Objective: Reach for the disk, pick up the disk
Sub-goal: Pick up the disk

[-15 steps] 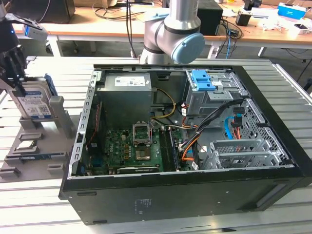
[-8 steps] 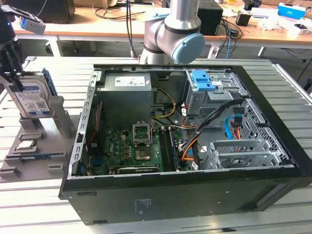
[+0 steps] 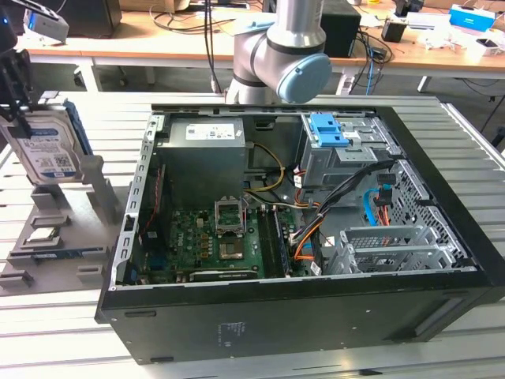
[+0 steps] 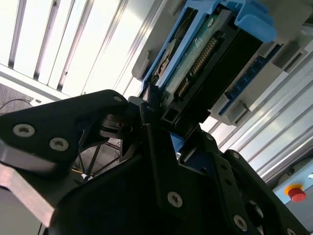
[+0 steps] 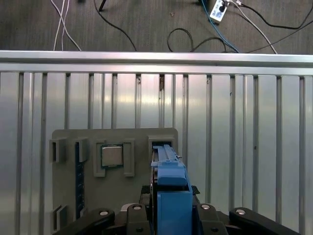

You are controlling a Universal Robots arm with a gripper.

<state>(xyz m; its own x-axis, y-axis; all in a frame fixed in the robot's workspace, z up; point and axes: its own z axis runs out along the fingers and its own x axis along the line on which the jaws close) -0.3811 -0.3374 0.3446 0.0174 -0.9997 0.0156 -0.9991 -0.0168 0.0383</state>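
The disk (image 3: 47, 146) is a silver-grey drive with a white-and-blue label and blue rails. It stands upright at the exterior view's left, its lower edge at the slot of a grey holder (image 3: 75, 229). I cannot tell whether it still rests in the slot. My black gripper (image 3: 22, 117) comes down on its top edge. In the first wrist view the disk's blue rail (image 5: 171, 196) sits between the fingers of the gripper (image 5: 171, 211). In the second wrist view the fingers of the gripper (image 4: 164, 120) clamp the disk (image 4: 205, 54) by its connector end.
The grey holder (image 5: 117, 137) also carries a small square processor chip (image 5: 112, 155) (image 3: 43, 234). An open black computer case (image 3: 300, 316) lies in the middle of the slatted metal table, with a bare blue bracket (image 3: 327, 130) inside. The arm's joint (image 3: 284, 59) rises behind it.
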